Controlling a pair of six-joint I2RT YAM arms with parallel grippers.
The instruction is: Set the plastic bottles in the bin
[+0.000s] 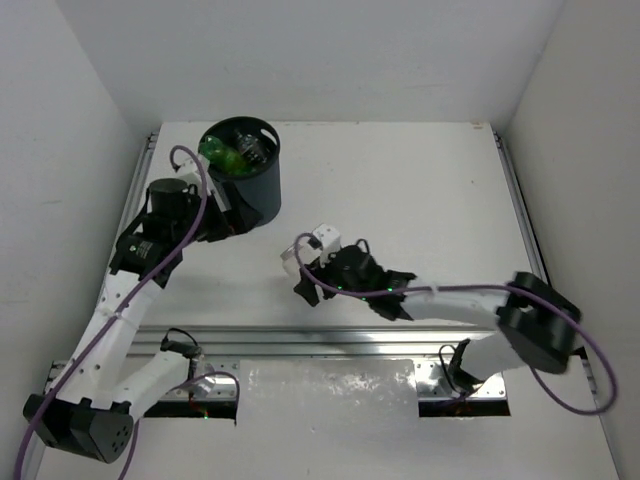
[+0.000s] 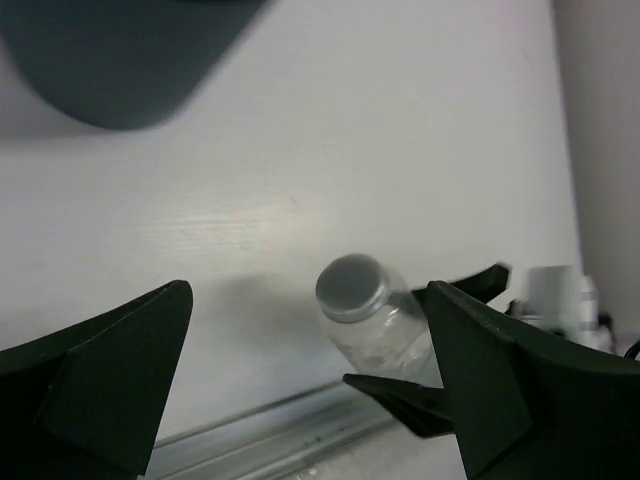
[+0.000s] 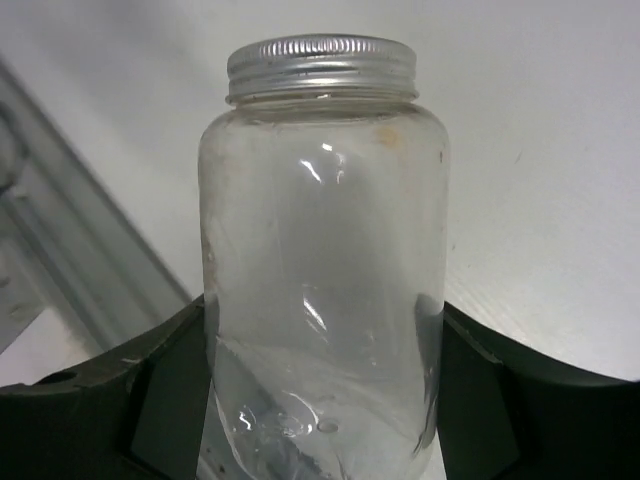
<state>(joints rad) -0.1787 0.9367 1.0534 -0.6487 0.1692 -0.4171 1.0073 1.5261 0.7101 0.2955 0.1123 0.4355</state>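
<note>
Clear bottle [image 3: 320, 280] held by right gripper above white table [image 1: 420, 190], white walls [image 1: 330, 50] around

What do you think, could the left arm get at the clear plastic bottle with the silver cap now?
Probably not cleanly: the open left gripper faces the clear plastic bottle across the white table, but the right gripper's fingers flank it on both sides.

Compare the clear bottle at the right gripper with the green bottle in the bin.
Colour: the clear bottle is colourless; the green bottle bright green. Place: the green bottle lies inside the bin; the clear bottle is outside, between the fingers of the right gripper. Cap: the clear bottle shows a silver screw cap; the green bottle's cap cannot be made out. Both are small bottles.
</note>
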